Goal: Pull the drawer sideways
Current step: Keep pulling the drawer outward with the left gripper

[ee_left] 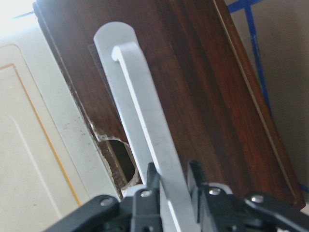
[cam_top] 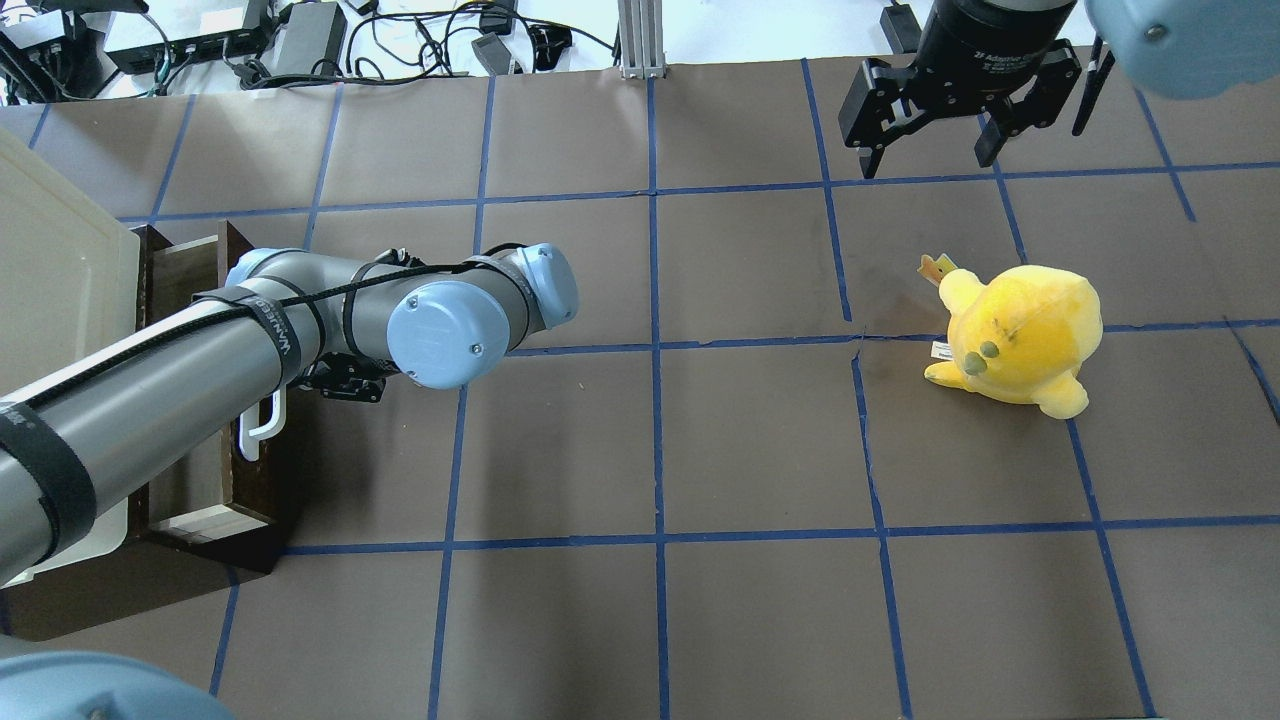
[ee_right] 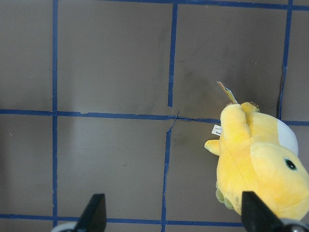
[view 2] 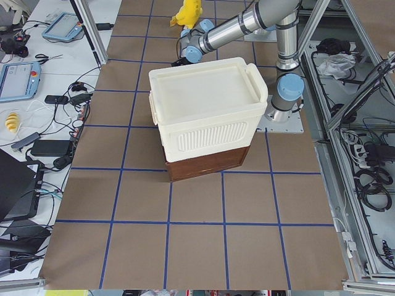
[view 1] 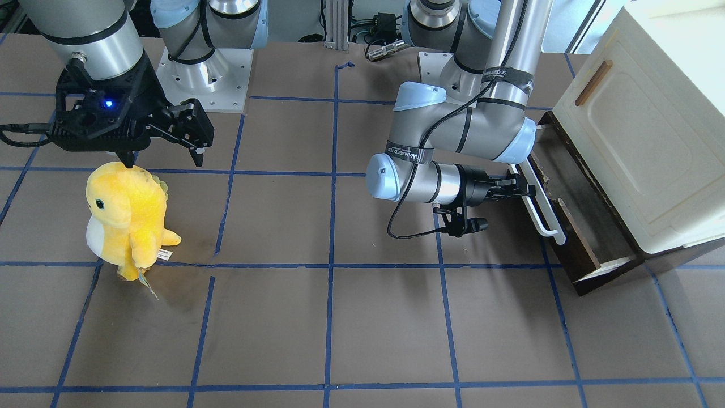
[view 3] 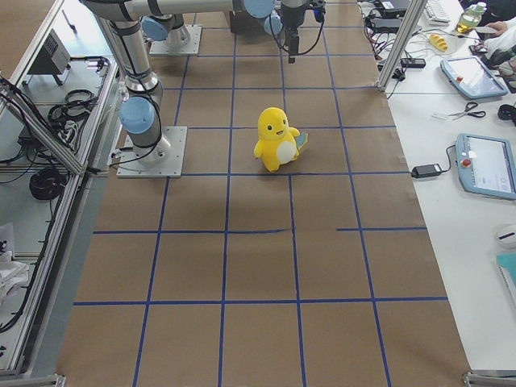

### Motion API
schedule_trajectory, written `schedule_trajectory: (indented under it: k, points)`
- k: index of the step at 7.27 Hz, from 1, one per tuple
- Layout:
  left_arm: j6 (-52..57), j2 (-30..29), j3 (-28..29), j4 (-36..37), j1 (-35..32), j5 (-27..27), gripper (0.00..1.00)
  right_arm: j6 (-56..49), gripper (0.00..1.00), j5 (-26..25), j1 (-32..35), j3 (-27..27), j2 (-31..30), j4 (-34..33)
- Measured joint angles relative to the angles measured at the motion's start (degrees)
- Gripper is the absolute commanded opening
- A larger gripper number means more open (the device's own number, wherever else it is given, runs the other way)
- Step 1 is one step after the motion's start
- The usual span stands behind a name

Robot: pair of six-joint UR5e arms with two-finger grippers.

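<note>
The dark brown wooden drawer (view 1: 572,229) stands partly pulled out from under a cream cabinet (view 1: 651,141) and shows a pale inside wall. Its long white bar handle (view 1: 541,209) runs along the front. My left gripper (view 1: 524,188) is shut on this handle. In the left wrist view the two fingers clamp the white bar (ee_left: 140,96) against the brown front (ee_left: 203,72). In the overhead view the left arm hides most of the handle (cam_top: 255,430). My right gripper (view 1: 163,158) is open and empty, hanging above a yellow plush.
A yellow plush toy (view 1: 127,218) stands on the brown table on my right side; it also shows in the overhead view (cam_top: 1020,340) and the right wrist view (ee_right: 260,164). The cream cabinet door has a small brown wooden handle (view 1: 593,83).
</note>
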Motion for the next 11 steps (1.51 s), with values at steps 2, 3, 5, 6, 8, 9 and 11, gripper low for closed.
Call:
schedule_trajectory:
  k: [2,3,5,6,8,9,11]
  points:
    - [0.0,-0.1,0.1,-0.1,-0.4,-0.1,0.12,0.0,1.0,0.0,0.0,0.0,0.0,0.0]
    - [0.0,-0.2,0.2,-0.1,-0.5,-0.2,0.12,0.0,1.0,0.0,0.0,0.0,0.0,0.0]
    - [0.0,-0.3,0.2,-0.1,-0.8,-0.5,0.12,0.0,1.0,0.0,0.0,0.0,0.0,0.0]
    - [0.0,-0.3,0.2,-0.1,-0.9,-0.5,0.12,0.0,1.0,0.0,0.0,0.0,0.0,0.0]
    - [0.0,-0.3,0.2,-0.1,-1.1,-0.6,0.12,0.0,1.0,0.0,0.0,0.0,0.0,0.0]
    - [0.0,-0.3,0.2,-0.1,-1.1,-0.6,0.12,0.0,1.0,0.0,0.0,0.0,0.0,0.0]
    - [-0.1,-0.4,0.3,-0.1,-1.2,-0.5,0.12,0.0,1.0,0.0,0.0,0.0,0.0,0.0]
